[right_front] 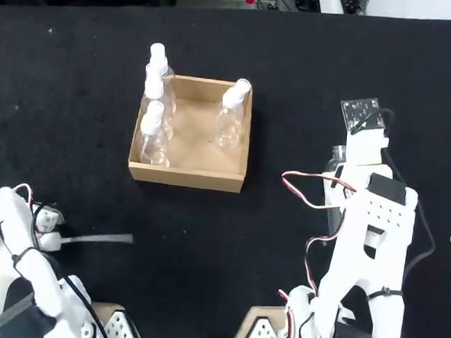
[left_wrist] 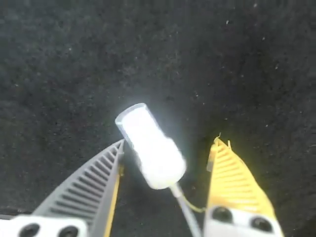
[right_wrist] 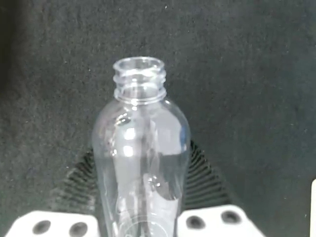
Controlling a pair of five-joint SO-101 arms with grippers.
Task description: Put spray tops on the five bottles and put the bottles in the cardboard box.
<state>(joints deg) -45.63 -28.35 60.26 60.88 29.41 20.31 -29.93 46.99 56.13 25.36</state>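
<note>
Nearest, toward the near left corner of the black cloth-covered table point(right_front: 206, 237), the left gripper point(left_wrist: 169, 142) straddles a white plastic spray top point(left_wrist: 153, 153). Its fingers point(left_wrist: 94, 187) are spread, one on each side of the top's head. A gap shows beside the yellow one, so the top looks framed rather than pinched. Its thin dip tube point(right_front: 99, 239) runs out toward the table's middle. This reads as a pick-up stance, with the top lined up for the fingers to close on it.

Farther in, on the right half of the table, the right gripper point(right_wrist: 142, 150) is pressed around a clear plastic bottle point(right_wrist: 140, 123), with a ribbed pad on each side of its body. The threaded neck is bare. The bottle is probably held this way so the open mouth stays free to receive the top.

Farthest, left of the table's middle and toward the far edge, stands the brown cardboard box point(right_front: 187, 178). Four capped bottles point(right_front: 153, 126) stand upright inside it, three in a row along its left wall and one in its far right corner. Packed against the walls, they leave floor for one more.

That makes five bottles: four capped and boxed, and one uncapped in the grip. There is one loose spray top and one box.
</note>
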